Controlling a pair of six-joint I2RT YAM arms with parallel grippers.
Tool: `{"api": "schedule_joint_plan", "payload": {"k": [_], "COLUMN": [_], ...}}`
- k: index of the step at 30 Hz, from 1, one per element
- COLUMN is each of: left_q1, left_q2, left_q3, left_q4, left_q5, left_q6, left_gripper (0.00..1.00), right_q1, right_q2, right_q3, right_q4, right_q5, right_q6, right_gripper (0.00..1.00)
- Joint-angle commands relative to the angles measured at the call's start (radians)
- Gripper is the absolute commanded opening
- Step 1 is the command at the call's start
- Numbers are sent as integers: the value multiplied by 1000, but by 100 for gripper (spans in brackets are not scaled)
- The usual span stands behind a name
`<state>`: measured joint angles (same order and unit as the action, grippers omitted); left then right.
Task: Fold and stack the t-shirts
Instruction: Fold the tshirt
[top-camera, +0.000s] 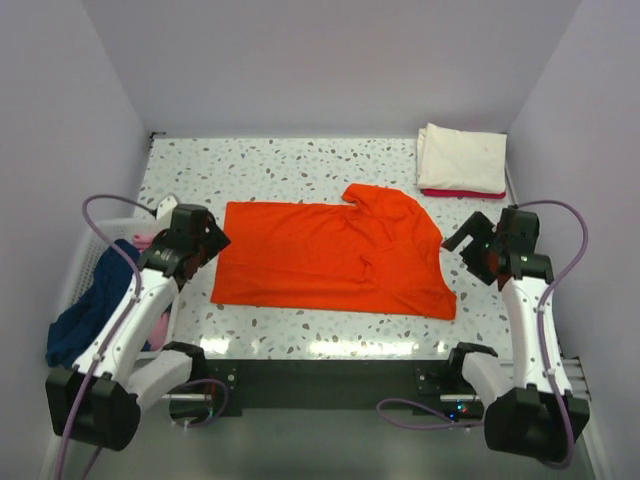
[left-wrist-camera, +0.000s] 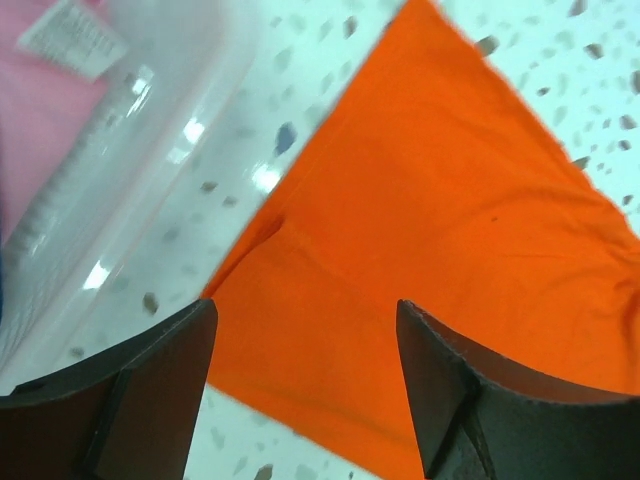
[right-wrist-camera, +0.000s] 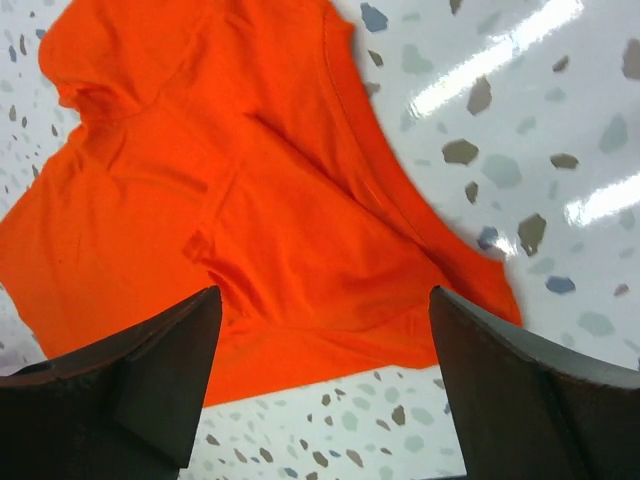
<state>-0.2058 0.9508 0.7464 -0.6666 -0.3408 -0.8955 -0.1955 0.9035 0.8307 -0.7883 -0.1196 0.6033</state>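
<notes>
1. The orange shirt (top-camera: 335, 258) lies on the surface (top-camera: 300, 170) between the two arms. It is folded in half lengthwise, so I judge the folding is only begun.
2. The left jaws stand apart above its left end and hold nothing.
3. The right jaws also stand apart, empty, above its right end. Each arm is near one end, ready to take it.
4. A cream shirt (top-camera: 462, 158) lies folded on a red shirt (top-camera: 462, 192) in the far right corner. This is the stack.
5. The basket (top-camera: 72, 268) at the left keeps a navy shirt (top-camera: 85, 315), not folded.

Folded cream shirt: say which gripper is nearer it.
Right. The right gripper hovers in front of the cream shirt; the left gripper is across the table, beyond the orange shirt.
</notes>
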Motion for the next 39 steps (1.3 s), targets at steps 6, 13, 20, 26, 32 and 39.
{"api": "schedule_joint_plan", "payload": {"k": [6, 13, 20, 26, 32, 39], "left_q1": [-4, -3, -3, -1, -1, -1], "left_q2": [386, 692, 933, 1103, 1207, 1214], "left_q3": [280, 439, 632, 786, 873, 864], "left_q4": [334, 415, 386, 315, 259, 228], "left_q5": [8, 0, -24, -84, -118, -142], "left_q6": [269, 421, 478, 460, 440, 405], "left_gripper": [73, 70, 64, 57, 51, 51], "right_q1": [128, 229, 237, 275, 298, 298], "right_q2": [374, 731, 1017, 1175, 1298, 1328], "right_q3": [264, 516, 766, 877, 961, 989], "right_q4": [368, 469, 469, 485, 456, 436], "right_q5": [0, 38, 24, 26, 89, 117], "right_q6": [-98, -209, -281, -323, -364, -410], "right_gripper": [74, 67, 56, 53, 52, 52]}}
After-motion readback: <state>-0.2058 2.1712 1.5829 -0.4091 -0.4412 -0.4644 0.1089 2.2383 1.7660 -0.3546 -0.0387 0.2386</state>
